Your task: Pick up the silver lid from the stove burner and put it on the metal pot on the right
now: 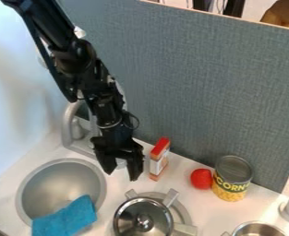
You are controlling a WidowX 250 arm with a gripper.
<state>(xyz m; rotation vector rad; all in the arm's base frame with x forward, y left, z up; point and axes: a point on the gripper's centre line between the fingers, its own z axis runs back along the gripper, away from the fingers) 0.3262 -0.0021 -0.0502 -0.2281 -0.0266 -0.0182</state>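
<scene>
Box (159, 160), red top, upright on the counter (183, 177) near the back wall (202, 92). Claw (121, 175) just beside it at 9 o'clock, pointing down, fingers spread, nothing pinched. Lid between 6 and 7 o'clock of the box. Red ball (201, 179) at 4, touching or nearly touching a can (233, 177). Faucet (69, 124) at 10. Sink (48, 189) between 8 and 9, blue cloth (66, 219) over its near rim.

A white counter (215, 213) is fitted with a round grey sink (46, 180), behind which a tap (68, 125) is mounted. On its surface a red-topped box (159, 159) is stood upright, a red ball (201, 179) is placed just beside a yellow-labelled can (233, 179), and a grey burner (182, 213) is set nearer the front.
</scene>
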